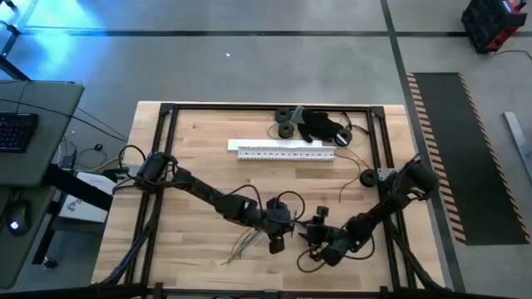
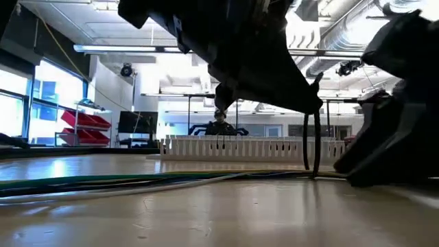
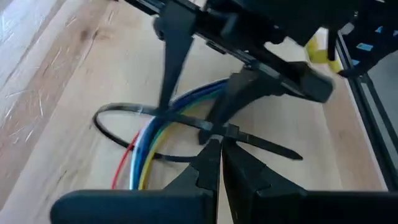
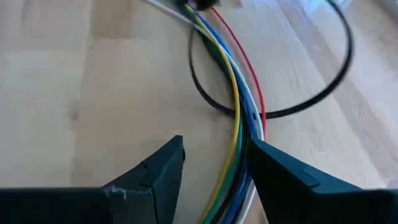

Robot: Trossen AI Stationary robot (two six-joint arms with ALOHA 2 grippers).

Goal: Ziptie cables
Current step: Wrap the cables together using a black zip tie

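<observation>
wooden table (image 4: 74, 87) bears cables (image 4: 239, 118) between right hand (image 4: 214, 165) fingers.

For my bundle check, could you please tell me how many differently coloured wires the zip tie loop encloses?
6 show: the red wire, white wire, blue wire, yellow wire, green wire and black wire lie side by side through the black zip tie loop. More may hide beneath.

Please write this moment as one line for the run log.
left tool: shut on ziptie | ziptie: loose loop around cables | right tool: open, astride cables | stage: not tightened
</observation>
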